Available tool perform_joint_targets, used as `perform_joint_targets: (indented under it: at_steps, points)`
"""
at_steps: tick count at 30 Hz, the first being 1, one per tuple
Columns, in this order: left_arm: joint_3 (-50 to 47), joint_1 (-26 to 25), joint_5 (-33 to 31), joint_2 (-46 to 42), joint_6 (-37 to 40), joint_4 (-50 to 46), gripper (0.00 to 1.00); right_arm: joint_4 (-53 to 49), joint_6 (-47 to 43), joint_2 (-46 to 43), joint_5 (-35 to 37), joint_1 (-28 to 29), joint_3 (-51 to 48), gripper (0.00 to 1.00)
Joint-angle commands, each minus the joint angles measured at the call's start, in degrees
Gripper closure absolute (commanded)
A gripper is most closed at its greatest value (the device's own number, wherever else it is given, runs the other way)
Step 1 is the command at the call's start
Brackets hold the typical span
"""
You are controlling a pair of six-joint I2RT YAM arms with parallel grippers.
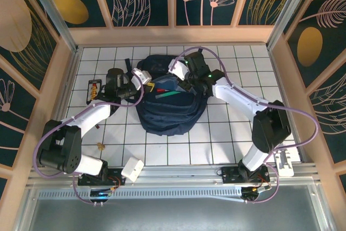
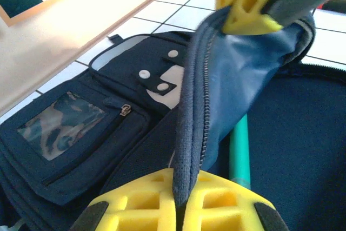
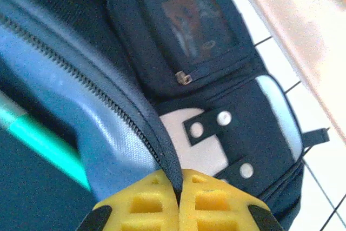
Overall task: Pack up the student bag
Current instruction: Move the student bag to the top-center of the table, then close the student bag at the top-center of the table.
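Student bag (image 1: 170,113): a large navy backpack lying on the white tiled surface (image 1: 227,133) between my two sets of fingers, its main mouth unzipped and facing up.
Zipper rim (image 2: 186,106): the edge of the bag's mouth, lifted clear of the bag body, running from my left fingers to my right fingers. Pale blue-grey lining shows on its inner side.
Left fingers (image 2: 192,193): pressed together on the zipper rim, with the fabric caught between my yellow pads.
Right fingers (image 3: 189,196): pinching the same rim farther along. From my left wrist they appear at the far end of the raised edge.
Teal stick (image 2: 239,150): a slim teal item inside the bag, on the inner side of the rim just past my left fingers. I cannot tell what it is.
Red item (image 1: 161,89): inside the mouth beside the teal stick, between my two sets of fingers. It is too small to identify.
Buckle patch (image 3: 178,133): a pale panel on the bag's outside, just beyond my right fingers, crossed by dark straps with white studs (image 3: 223,117).
Window pocket (image 3: 197,22): a zipped pocket with a clear panel, farther out from my right fingers than the buckle patch.
Dark-framed object (image 1: 94,89): on the surface to the outer side of my left fingers, apart from the bag.
Tan scrap (image 1: 100,145): on the surface, well behind my left fingers.
White block (image 1: 132,169): near my left arm's base.
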Motion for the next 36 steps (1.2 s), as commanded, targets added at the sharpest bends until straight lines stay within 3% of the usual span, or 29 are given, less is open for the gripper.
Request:
perform_joint_targets:
  at_steps: [1,4,8,11,15,17,20,25,27,30,32,35,36]
  points:
    - [1.44,0.53,3.45,-1.15,-4.14,0.77,1.00,10.83,-2.32,1.11,12.87,-4.33,1.12,1.00]
    - [4.09,-3.90,5.13,-0.75,2.39,-4.86,1.00,18.41,-4.44,1.89,13.61,-7.56,1.93,1.00]
    - [7.61,-7.43,9.32,1.86,-1.89,-6.82,1.00,24.38,-4.21,3.04,6.65,-12.53,3.03,1.00]
    - [7.81,-11.81,5.78,2.26,-4.51,-5.14,1.00,30.15,-4.45,2.28,2.17,-14.02,-0.81,1.00]
    - [8.13,-15.37,4.09,4.58,-11.70,-1.05,0.98,27.41,2.74,1.93,1.10,-14.53,-2.47,0.90]
    - [9.20,-15.85,4.54,6.44,-14.19,-0.60,0.90,22.80,10.68,1.07,2.81,-14.99,-2.85,0.66]
    - [12.62,-15.75,2.41,8.09,-13.71,-4.36,0.67,14.94,23.54,-2.66,5.47,-15.60,-5.12,0.57]
    - [16.79,-14.21,7.38,3.77,-3.40,-14.09,0.40,-0.82,48.40,-11.13,2.16,-18.37,-10.06,0.52]
    - [16.53,-11.27,8.03,0.83,-5.68,-14.47,0.30,-7.31,55.50,-13.97,0.37,-17.90,-11.29,0.52]
    - [14.79,-6.17,7.59,-2.93,-7.27,-15.63,0.27,-14.32,63.56,-18.29,-1.24,-15.98,-14.47,0.51]
    - [13.46,-5.66,4.52,-4.63,1.13,-19.64,0.25,-16.99,65.74,-21.27,-1.08,-13.29,-17.21,0.51]
    - [10.83,-5.62,5.25,-4.98,28.19,-29.28,0.27,-18.57,67.81,-24.51,-1.15,-6.78,-19.32,0.51]
    - [8.80,-5.62,3.74,-4.72,33.41,-28.59,0.28,-18.00,69.47,-24.68,-1.83,-5.16,-19.13,0.51]
